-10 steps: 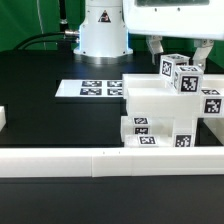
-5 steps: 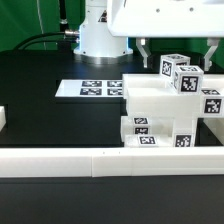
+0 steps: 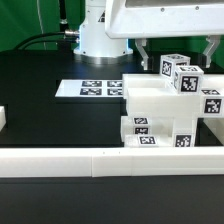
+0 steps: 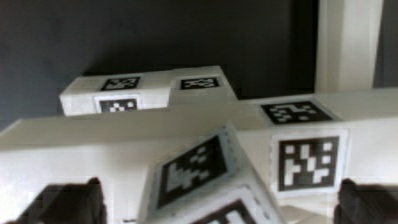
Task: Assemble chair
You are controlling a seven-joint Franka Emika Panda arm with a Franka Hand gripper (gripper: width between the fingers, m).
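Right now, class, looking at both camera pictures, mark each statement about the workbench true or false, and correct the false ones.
1. The pincer is clamped shut on a chair part. False: its fingers stand wide apart above the chair and hold nothing.
2. The marker board lies flat on the black table, toward the exterior view's left of the chair. True.
3. The chair pieces are scattered singly across the table. False: they sit stacked together in one cluster.
4. A long low white rail runs along the table's near edge. True.
5. The chair pieces carry black-and-white square tags. True.
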